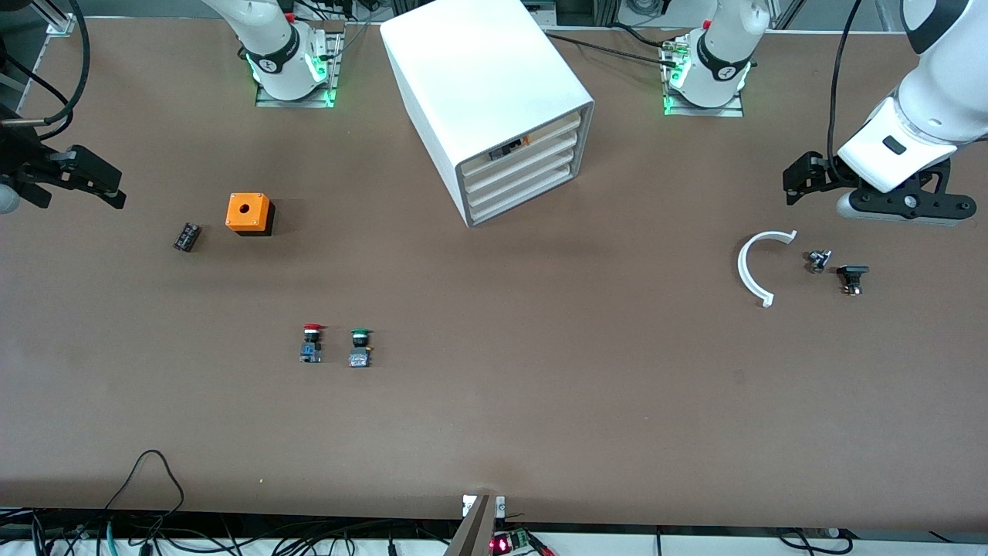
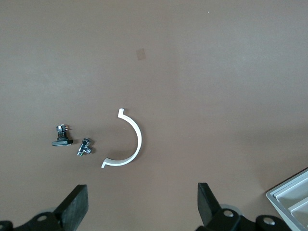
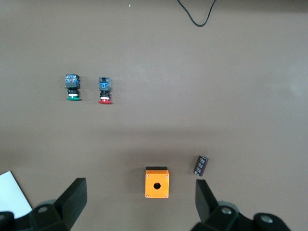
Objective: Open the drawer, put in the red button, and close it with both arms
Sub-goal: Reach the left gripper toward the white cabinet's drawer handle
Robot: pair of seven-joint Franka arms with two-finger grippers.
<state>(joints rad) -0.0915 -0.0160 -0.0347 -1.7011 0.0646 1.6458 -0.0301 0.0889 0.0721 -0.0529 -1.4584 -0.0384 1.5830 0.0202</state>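
Drawer (image 1: pixel 519 159) closed, contents hidden. Both pincers spread wide, empty, waiting — left pincer (image 2: pixel 143 208) over bench (image 1: pixel 540 371); right pincer (image 3: pixel 139 206) likewise. Red button (image 1: pixel 311 344) untouched.

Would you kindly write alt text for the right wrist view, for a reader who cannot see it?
The open right gripper hangs over a brown table, holding nothing. An orange box with a round hole lies beside a small dark part. The red button and green button lie side by side, apart from them.

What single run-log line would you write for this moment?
drawer: shut | red button: on table beside green button | left gripper: open, empty | right gripper: open, empty
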